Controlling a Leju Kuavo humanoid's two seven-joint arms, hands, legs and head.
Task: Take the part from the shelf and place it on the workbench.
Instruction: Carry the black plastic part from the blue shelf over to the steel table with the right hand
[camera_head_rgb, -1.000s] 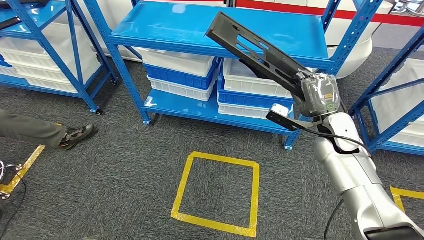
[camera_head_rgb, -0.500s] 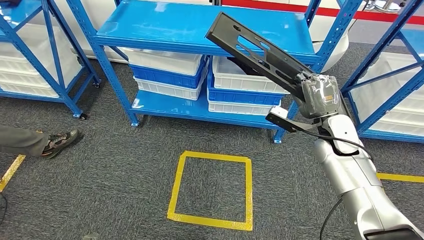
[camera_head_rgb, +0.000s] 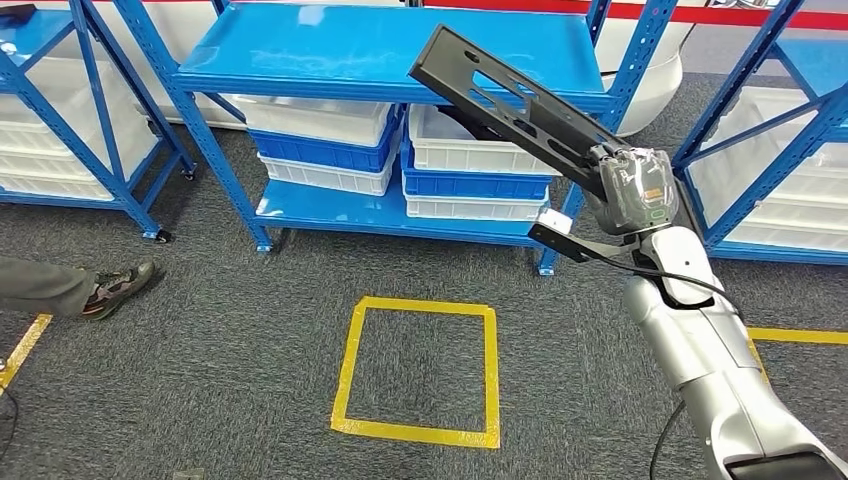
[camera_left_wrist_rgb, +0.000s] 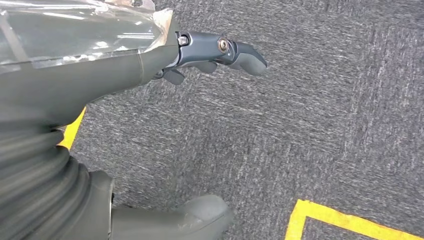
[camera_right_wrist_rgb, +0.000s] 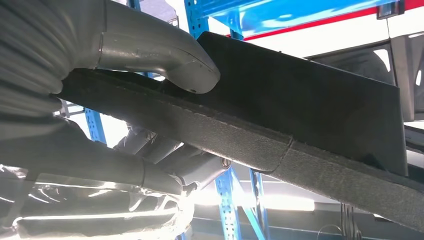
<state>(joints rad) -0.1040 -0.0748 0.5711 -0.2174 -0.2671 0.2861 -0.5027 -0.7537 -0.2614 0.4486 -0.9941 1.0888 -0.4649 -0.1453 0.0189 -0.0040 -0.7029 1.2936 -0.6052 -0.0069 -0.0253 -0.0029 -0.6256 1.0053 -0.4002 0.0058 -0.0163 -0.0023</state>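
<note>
The silver right arm (camera_head_rgb: 710, 370) rises from low in the head view, and the right hand (camera_head_rgb: 632, 190) at its end grips one end of the part (camera_head_rgb: 510, 100), a long flat black panel with slotted cut-outs. In the right wrist view the thick thumb (camera_right_wrist_rgb: 165, 57) presses on one face of the part (camera_right_wrist_rgb: 300, 115) while the darker fingers (camera_right_wrist_rgb: 175, 160) curl against the opposite face, so the panel is pinched between them. From the hand the part slants up and away, its far end in the air in front of the top deck of the blue shelf (camera_head_rgb: 380, 50), apart from every surface.

The left hand (camera_left_wrist_rgb: 150, 125) hangs over the grey carpet (camera_left_wrist_rgb: 310, 110) near a strip of yellow tape (camera_left_wrist_rgb: 345, 220); its fingers (camera_left_wrist_rgb: 235, 52) and thumb (camera_left_wrist_rgb: 175, 220) are spread apart with nothing between them.

On the floor ahead of the arm and off to the left of the right hand lies a yellow tape square (camera_head_rgb: 418, 370). Farther left along the carpet a person's shoe (camera_head_rgb: 118, 285) and trouser leg show at the edge.

Beyond the right hand stands the blue shelf, with stacked white and blue crates (camera_head_rgb: 325, 145) on its lower deck, some directly behind the raised part. More blue racks stand to either side: one (camera_head_rgb: 70, 130) at the far left with white bins, another (camera_head_rgb: 770, 150) just past the hand on its right.
</note>
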